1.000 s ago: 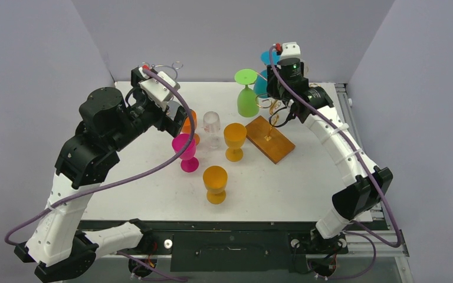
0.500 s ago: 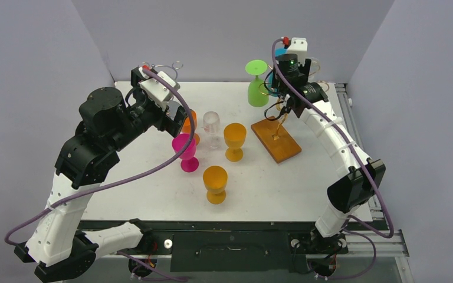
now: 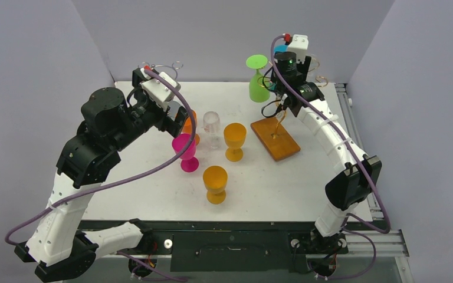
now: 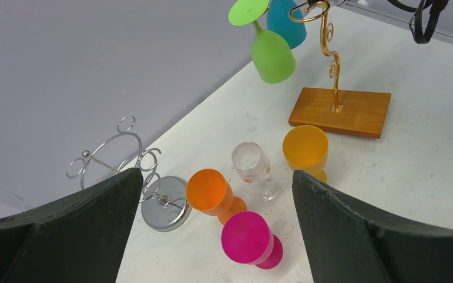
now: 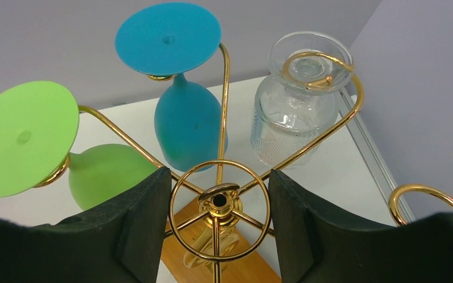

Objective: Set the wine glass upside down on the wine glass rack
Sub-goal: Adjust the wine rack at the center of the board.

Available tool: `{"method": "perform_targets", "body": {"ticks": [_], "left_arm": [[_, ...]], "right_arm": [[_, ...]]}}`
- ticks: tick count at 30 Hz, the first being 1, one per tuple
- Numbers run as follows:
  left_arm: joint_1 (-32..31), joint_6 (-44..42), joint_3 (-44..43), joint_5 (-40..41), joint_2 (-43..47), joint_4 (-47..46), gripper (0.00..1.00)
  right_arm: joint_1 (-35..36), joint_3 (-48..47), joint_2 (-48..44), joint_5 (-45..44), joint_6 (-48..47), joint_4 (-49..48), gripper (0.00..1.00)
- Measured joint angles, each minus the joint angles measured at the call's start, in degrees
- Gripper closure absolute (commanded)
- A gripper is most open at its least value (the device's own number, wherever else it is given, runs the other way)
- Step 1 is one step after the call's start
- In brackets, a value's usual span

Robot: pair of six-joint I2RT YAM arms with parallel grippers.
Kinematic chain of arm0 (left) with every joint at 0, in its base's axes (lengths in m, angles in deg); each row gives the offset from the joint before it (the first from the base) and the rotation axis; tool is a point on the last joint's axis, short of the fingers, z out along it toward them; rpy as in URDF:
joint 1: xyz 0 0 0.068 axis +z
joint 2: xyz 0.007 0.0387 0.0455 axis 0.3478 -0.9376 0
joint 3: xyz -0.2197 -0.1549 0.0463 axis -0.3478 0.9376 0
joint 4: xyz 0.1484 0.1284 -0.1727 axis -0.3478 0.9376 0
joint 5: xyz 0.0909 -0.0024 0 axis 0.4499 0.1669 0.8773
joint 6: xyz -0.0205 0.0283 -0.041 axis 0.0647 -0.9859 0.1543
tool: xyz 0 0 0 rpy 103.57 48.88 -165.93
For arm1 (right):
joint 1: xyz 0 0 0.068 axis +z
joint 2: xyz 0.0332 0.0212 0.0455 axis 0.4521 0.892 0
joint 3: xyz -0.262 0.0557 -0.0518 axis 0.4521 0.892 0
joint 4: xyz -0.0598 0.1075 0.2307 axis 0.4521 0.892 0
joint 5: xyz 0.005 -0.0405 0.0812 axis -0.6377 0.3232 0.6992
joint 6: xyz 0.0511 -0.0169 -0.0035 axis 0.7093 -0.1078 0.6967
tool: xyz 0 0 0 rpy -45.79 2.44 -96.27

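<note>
The gold wine glass rack [image 3: 275,138] stands on a wooden base at the back right. My right gripper [image 5: 219,200] is shut on its top ring [image 5: 219,254], one jaw against each side. A green glass [image 5: 103,174], a blue glass [image 5: 189,124] and a clear glass [image 5: 289,112] hang upside down from its arms. My left gripper [image 4: 215,174] is open above the pink wine glass [image 4: 246,237] and an orange one [image 4: 208,191], touching neither. Both stand upright on the table.
A clear glass [image 3: 212,125] and two yellow-orange glasses [image 3: 235,138] [image 3: 215,180] stand upright mid-table. A silver wire rack [image 4: 165,203] on a round base is at the back left. One gold hook [image 5: 424,197] of the rack carries nothing.
My right arm has moved back and to the right with the rack's top in its grip. The wooden base has turned and the green glass has swung rightward. The left arm has hardly moved.
</note>
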Motion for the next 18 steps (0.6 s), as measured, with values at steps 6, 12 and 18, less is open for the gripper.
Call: {"method": "perform_targets", "body": {"ticks": [6,12,18], "left_arm": [[0.0,0.0,0.3,0.0,0.1,0.0,0.04],[0.0,-0.2,0.8,0.0,0.3,0.0,0.04],[0.0,-0.3,0.9,0.0,0.6,0.0,0.04]], "right_arm": [[0.5,6.2,-3.6,-0.7,0.0,-8.4,1.0],[0.9,9.4,-6.8,-1.5,0.0,-21.4,1.0],[0.9,9.8,-7.3,-1.4,0.2,-25.2,1.0]]}}
